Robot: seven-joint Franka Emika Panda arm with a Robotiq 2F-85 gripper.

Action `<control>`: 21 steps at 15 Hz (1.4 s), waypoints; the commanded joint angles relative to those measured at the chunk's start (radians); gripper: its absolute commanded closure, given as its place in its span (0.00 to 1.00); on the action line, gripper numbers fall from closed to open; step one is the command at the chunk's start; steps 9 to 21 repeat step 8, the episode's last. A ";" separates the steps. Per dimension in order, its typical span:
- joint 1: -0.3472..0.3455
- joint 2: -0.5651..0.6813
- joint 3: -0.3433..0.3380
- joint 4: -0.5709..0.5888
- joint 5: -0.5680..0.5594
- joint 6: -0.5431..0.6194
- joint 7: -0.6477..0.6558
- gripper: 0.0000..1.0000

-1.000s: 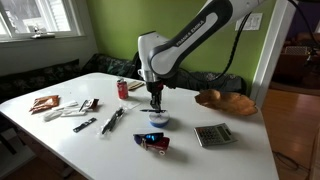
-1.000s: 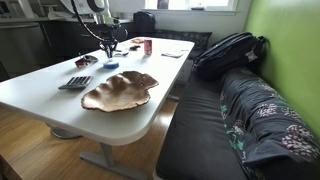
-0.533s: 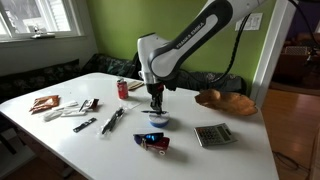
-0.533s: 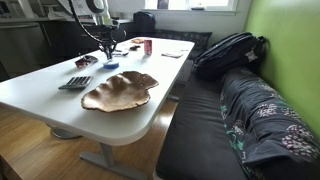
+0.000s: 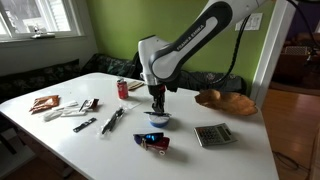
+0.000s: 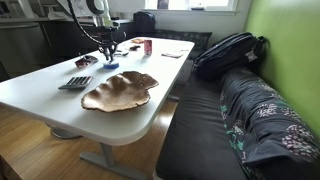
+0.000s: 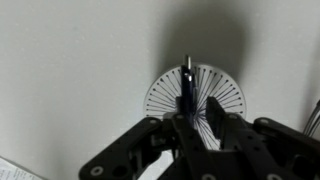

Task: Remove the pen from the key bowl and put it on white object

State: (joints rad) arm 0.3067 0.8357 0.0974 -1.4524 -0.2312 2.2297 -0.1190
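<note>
The gripper (image 5: 156, 106) hangs just above the white object (image 5: 157, 120), a small round white puck near the middle of the table. It is opening over the pen (image 7: 186, 82), a dark pen that lies across the puck. In the wrist view the puck (image 7: 222, 92) shows as a white disc with radial lines, and the pen lies across it in front of the fingers (image 7: 200, 125). The key bowl (image 5: 226, 101), a wide brown wooden bowl, sits apart near the table edge and looks empty in an exterior view (image 6: 118, 92). The gripper (image 6: 107, 50) and puck (image 6: 111, 65) show small there.
A grey calculator (image 5: 214, 134) lies beside the bowl, also in an exterior view (image 6: 75, 82). A red can (image 5: 123, 89) stands behind the gripper. A dark folded item (image 5: 152, 142) lies in front. Dark tools (image 5: 112, 120) and flat packets (image 5: 44, 103) lie further along the table.
</note>
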 commanded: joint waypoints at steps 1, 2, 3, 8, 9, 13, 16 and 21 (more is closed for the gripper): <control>0.001 -0.097 -0.010 -0.087 -0.020 0.029 0.036 0.40; -0.008 -0.149 -0.007 -0.133 -0.016 0.078 0.045 0.32; -0.016 -0.205 -0.006 -0.185 -0.013 0.138 0.057 0.25; -0.035 -0.249 0.001 -0.171 -0.002 0.253 0.045 0.13; -0.035 -0.249 0.001 -0.171 -0.002 0.253 0.045 0.13; -0.035 -0.249 0.001 -0.171 -0.002 0.253 0.045 0.13; -0.035 -0.249 0.001 -0.171 -0.002 0.253 0.045 0.13; -0.035 -0.249 0.001 -0.171 -0.002 0.253 0.045 0.13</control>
